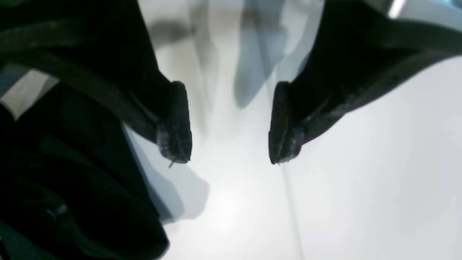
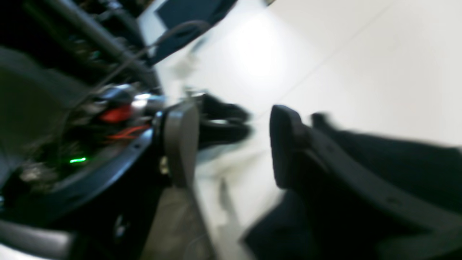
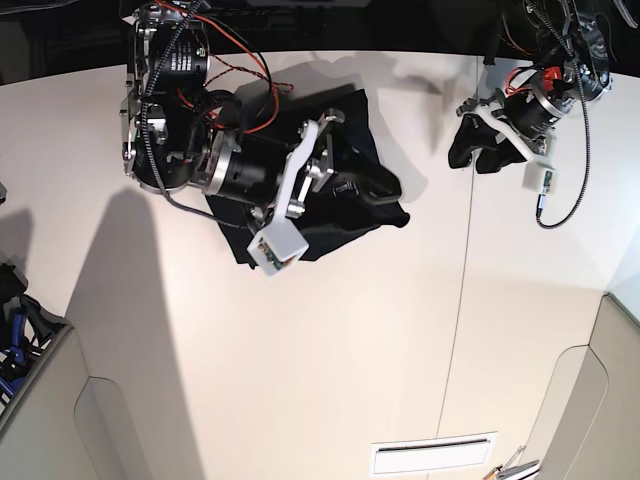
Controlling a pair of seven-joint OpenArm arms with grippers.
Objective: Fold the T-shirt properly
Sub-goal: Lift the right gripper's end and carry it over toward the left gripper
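The black T-shirt (image 3: 350, 205) lies crumpled in a compact heap at the back middle of the white table (image 3: 300, 350). My right gripper (image 3: 335, 160) hovers over the shirt's right part. In the right wrist view it (image 2: 232, 137) is open, with bare table between its fingers and black cloth (image 2: 379, 169) behind the right finger (image 2: 287, 144). My left gripper (image 3: 475, 158) is to the right of the shirt, apart from it, over bare table. In the left wrist view it (image 1: 229, 157) is open and empty, with the shirt (image 1: 72, 173) at the lower left.
A seam (image 3: 463, 270) runs down the table, right of the shirt. A white vent (image 3: 430, 458) sits at the front edge. Grey panels stand at the front left (image 3: 60, 420) and front right (image 3: 590, 400). A cable (image 3: 570, 190) loops from the left arm.
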